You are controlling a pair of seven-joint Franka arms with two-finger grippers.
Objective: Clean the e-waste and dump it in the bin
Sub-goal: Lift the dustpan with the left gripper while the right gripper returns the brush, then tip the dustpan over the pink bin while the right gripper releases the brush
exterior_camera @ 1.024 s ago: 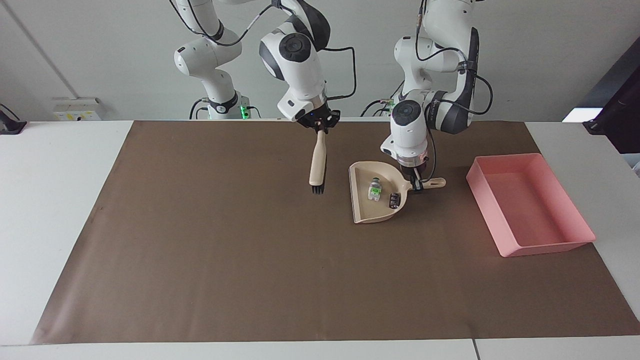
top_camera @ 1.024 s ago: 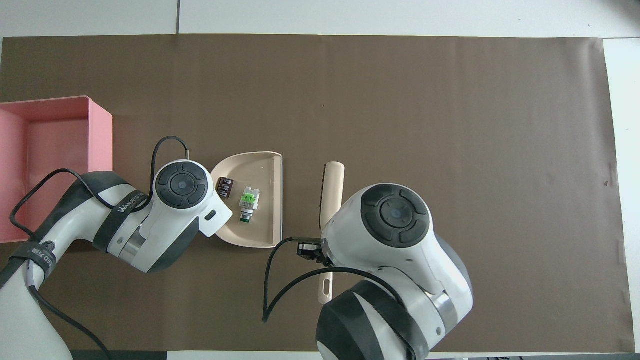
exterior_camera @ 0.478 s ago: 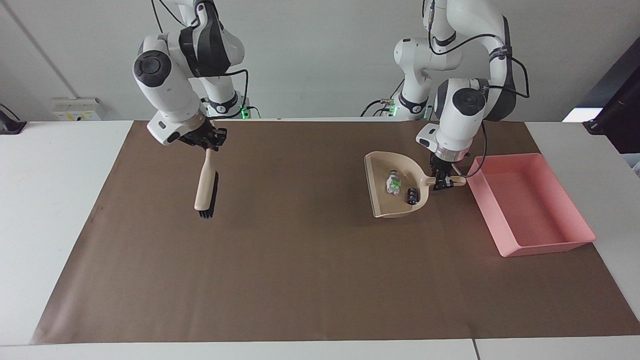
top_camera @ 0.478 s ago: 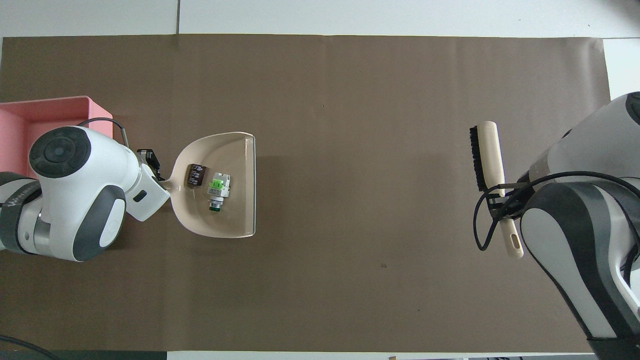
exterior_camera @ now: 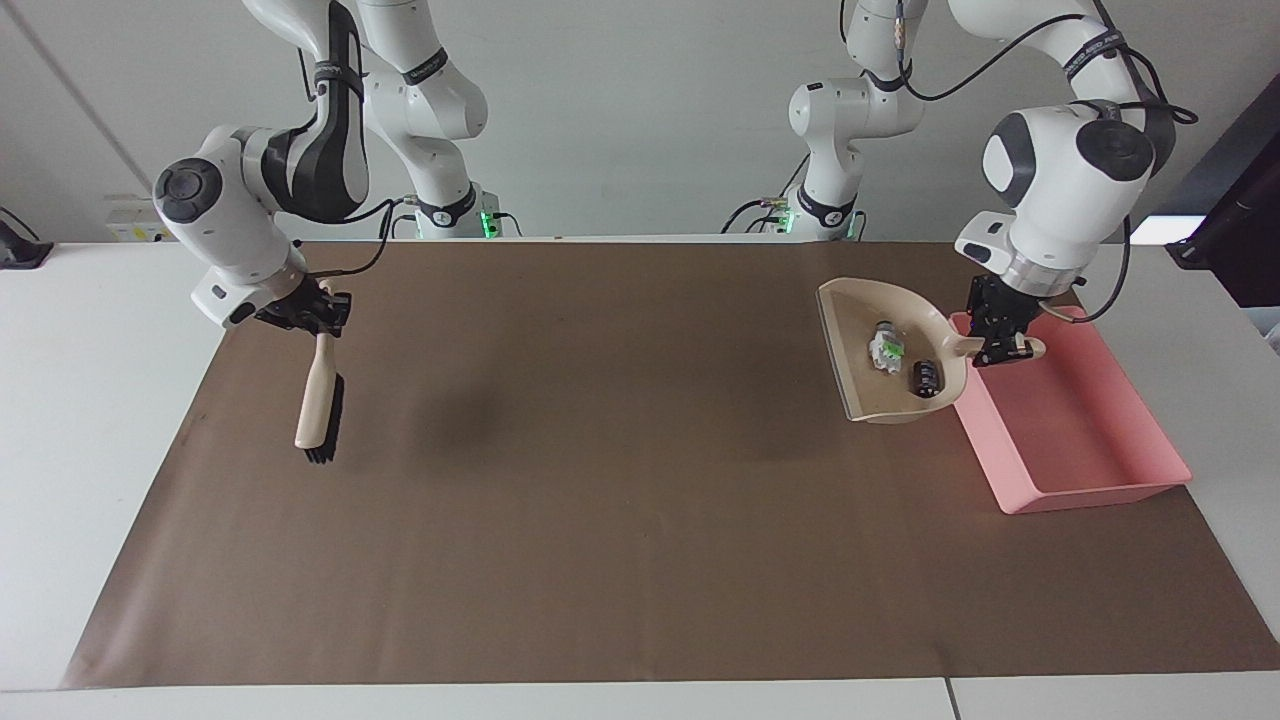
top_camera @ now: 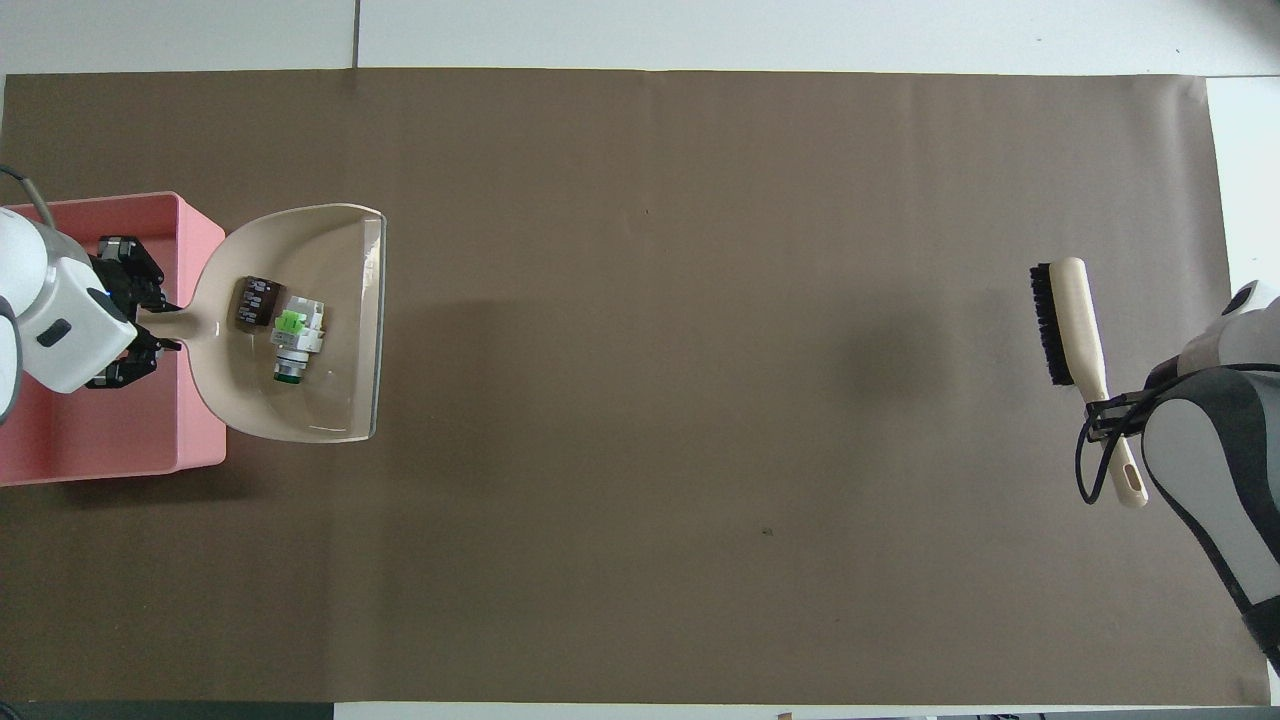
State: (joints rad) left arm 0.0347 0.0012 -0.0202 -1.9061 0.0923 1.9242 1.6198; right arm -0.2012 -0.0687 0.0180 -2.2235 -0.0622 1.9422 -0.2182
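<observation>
My left gripper [exterior_camera: 1003,343] is shut on the handle of the beige dustpan [exterior_camera: 872,395] and holds it in the air. The handle is over the pink bin [exterior_camera: 1085,445]. The pan's body is over the bin's inner wall and the mat beside it. In the pan lie the e-waste bits: a whitish piece with green [exterior_camera: 885,349] and a black cylinder [exterior_camera: 926,377]. The overhead view shows the left gripper [top_camera: 140,325], dustpan [top_camera: 320,395], whitish piece [top_camera: 293,333], black cylinder [top_camera: 251,301] and bin [top_camera: 110,445]. My right gripper [exterior_camera: 322,310] is shut on a brush.
The beige brush [exterior_camera: 316,400] with black bristles hangs above the brown mat [exterior_camera: 600,500] at the right arm's end of the table; it also shows in the overhead view [top_camera: 1075,320]. White table surrounds the mat.
My left gripper has lifted the dustpan with the e-waste and carried it from mid-table to the bin. My right gripper has carried the brush away to the right arm's end.
</observation>
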